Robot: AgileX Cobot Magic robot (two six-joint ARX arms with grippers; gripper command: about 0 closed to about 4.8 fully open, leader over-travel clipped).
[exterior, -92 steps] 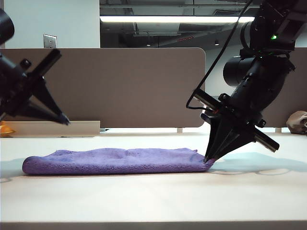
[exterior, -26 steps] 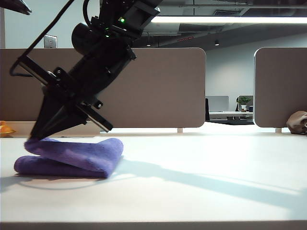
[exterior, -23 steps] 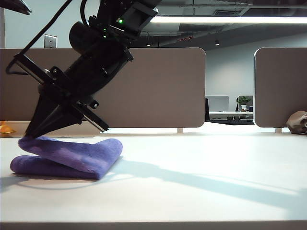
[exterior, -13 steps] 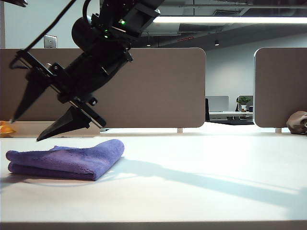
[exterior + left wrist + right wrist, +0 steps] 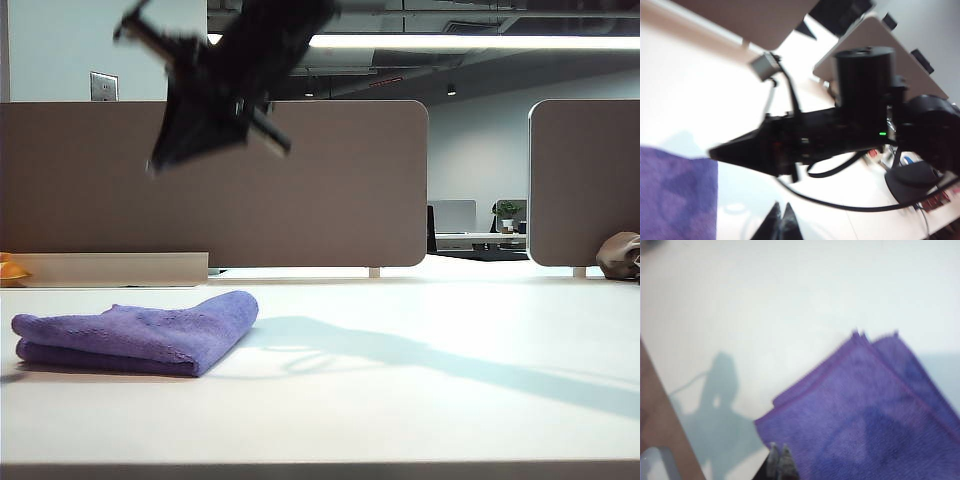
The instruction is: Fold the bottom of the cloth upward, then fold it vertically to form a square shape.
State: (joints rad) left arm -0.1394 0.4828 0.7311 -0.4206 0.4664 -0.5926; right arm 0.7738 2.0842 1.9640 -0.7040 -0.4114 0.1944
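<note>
Exterior: cloth (image 5: 135, 335) folded into a compact stack, flat on the counter (image 5: 420, 400) at far left, rounded fold edge facing right. Right tool (image 5: 160, 165) high above the cloth, blurred, reached across to the left side, tips pinched together, nothing in them. Brown-grey lump (image 5: 620, 256) at far right edge, well apart from the cloth. Grey partition (image 5: 330, 180) behind the counter.

Left wrist: left tool (image 5: 781, 222) clenched, tips meeting, empty. Purple cloth (image 5: 677, 195) corner to one side of it, not touching. Right arm (image 5: 840, 140) crossing the view above the white counter (image 5: 705, 100), its tool (image 5: 715, 152) tapering to a closed point.

Right wrist: right tool (image 5: 779, 456) tips together, empty, over the cloth (image 5: 870, 415). Layered hemmed corners stacked nearly flush, slightly offset. Arm shadow on the counter (image 5: 765, 300) beside the cloth.
</note>
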